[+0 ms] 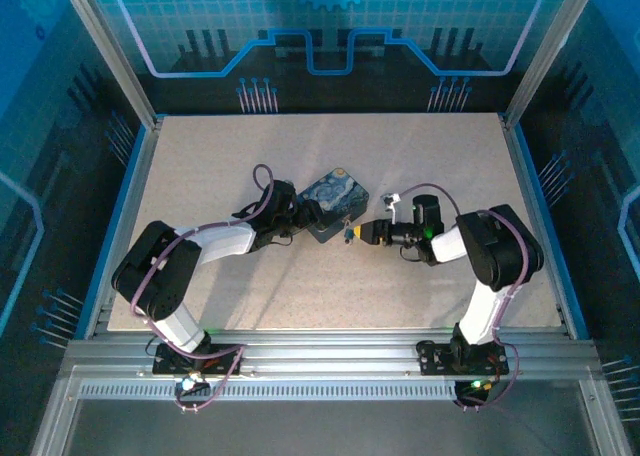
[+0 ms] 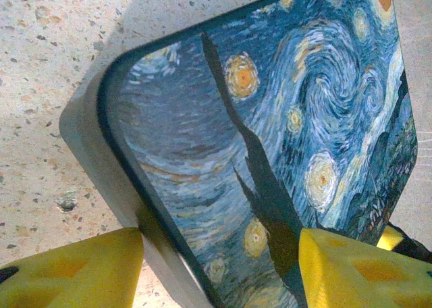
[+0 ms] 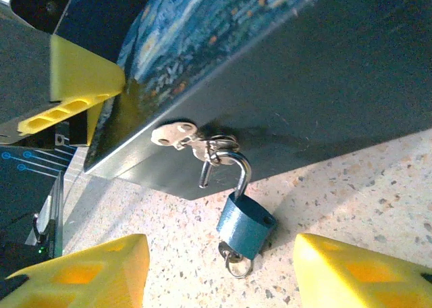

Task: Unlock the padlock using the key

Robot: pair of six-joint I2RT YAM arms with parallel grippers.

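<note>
The right jaws (image 1: 365,233) are spread wide and grasp nothing. In the right wrist view their yellow fingers (image 3: 88,274) flank the lock on either side without touching it.

Between them, lowest and nearest, the key (image 3: 235,262) shows as a small ring-like head under the padlock (image 3: 246,223). Its blade seems seated in the keyhole, though the blade itself is hidden. The bluish body hangs just above the desk (image 3: 364,180).

Its shackle (image 3: 241,169) loops through the hasp (image 3: 177,134) on the side wall of the tin (image 3: 324,85). One leg enters the body. The other ends in the open air beside it, so the shackle looks sprung.

Beyond, the left jaws (image 2: 221,254) are clenched on a corner of the tin. One finger butts the side wall and the other lies across the painted lid, which braces the tin against the desk.

By my reading the turning step is at or past its end, with the key in and the lock apparently released. If the shackle is truly free, little is left. If it is only part-sprung, the next move calls for the right jaws to close finely on that tiny key head and twist, while the left keeps the tin from sliding. The head is far smaller than the fingers, so it could easily slip.
</note>
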